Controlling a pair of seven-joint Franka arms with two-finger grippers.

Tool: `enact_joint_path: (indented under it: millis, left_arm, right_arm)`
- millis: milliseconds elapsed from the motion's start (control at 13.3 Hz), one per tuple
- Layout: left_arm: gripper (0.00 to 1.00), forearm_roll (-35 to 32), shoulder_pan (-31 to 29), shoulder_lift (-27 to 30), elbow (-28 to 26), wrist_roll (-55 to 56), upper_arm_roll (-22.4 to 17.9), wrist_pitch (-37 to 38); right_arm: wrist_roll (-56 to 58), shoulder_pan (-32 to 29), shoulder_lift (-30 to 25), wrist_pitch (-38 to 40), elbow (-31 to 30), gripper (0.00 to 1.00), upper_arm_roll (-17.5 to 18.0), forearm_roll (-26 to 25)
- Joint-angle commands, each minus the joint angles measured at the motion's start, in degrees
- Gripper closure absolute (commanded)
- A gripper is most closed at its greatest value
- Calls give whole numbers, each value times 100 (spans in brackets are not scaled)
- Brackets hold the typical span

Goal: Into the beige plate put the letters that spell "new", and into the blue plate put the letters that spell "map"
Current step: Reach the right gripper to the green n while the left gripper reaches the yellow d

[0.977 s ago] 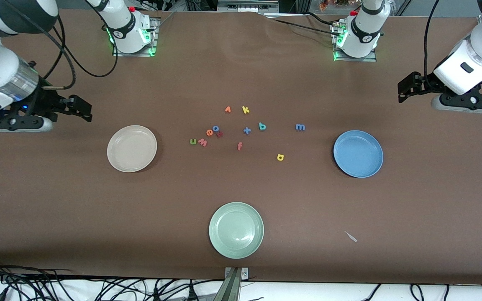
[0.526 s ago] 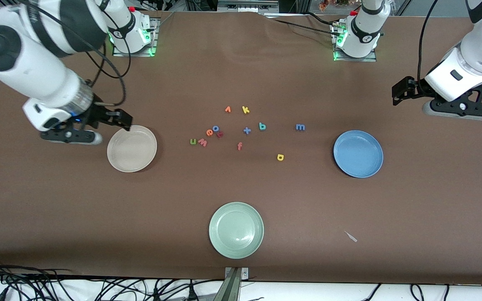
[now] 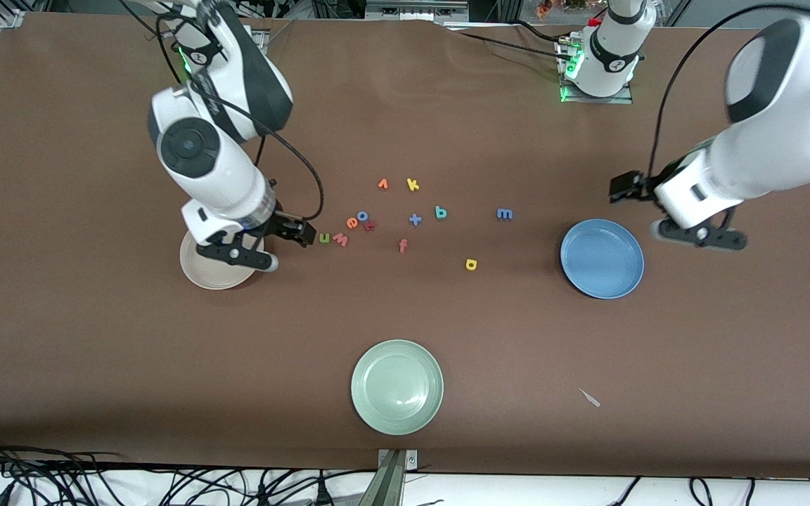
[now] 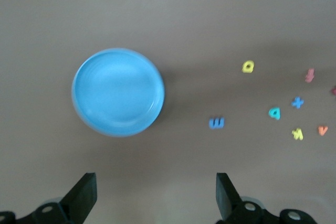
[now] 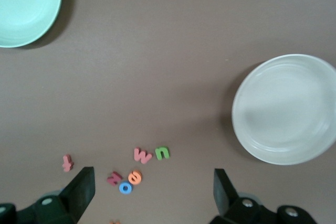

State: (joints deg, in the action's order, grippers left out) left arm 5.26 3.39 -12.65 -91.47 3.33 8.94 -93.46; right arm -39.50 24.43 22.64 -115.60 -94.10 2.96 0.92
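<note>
The olive n [image 3: 325,238], pink w [image 3: 340,239] and orange e [image 3: 352,223] lie together near the beige plate [image 3: 201,275]. My right gripper [image 3: 301,232] hangs open and empty over the table between that plate and the n. Its wrist view shows the n [image 5: 162,153], w [image 5: 142,155], e [image 5: 135,177] and the beige plate [image 5: 286,108]. The blue m [image 3: 505,213], yellow a [image 3: 471,264] and teal p [image 3: 440,212] lie apart from one another. My left gripper [image 3: 623,188] hangs open and empty over the table beside the blue plate [image 3: 602,258].
A pale green plate [image 3: 396,386] sits near the front camera. Other letters lie among the task's own: a blue o [image 3: 363,216], a red letter [image 3: 370,225], an f [image 3: 402,245], a blue plus [image 3: 415,219], a yellow k [image 3: 413,185] and an orange v [image 3: 382,184]. A white scrap [image 3: 590,398] lies near the front camera.
Both arms have swung in from the table's ends. The right gripper crossed over the beige plate to the n; the left gripper came in beside the blue plate. Nothing on the table moved.
</note>
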Motion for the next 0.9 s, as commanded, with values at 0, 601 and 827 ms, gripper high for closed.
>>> enact_joint_path:
  millis: [0, 601, 827]
  left_arm:
    - [0, 80, 520, -517, 191, 639, -15, -452]
    - [0, 36, 1550, -1950, 183, 1609, -15, -1946]
    - [0, 36, 1725, -2294, 95, 1609, -15, -2481]
  right_arm:
    - [-119, 184, 83, -803, -642, 0, -58, -39]
    - [-488, 431, 170, -2502, -2130, 0, -67, -450]
    - [-585, 510, 249, -2608, -2244, 0, -67, -628]
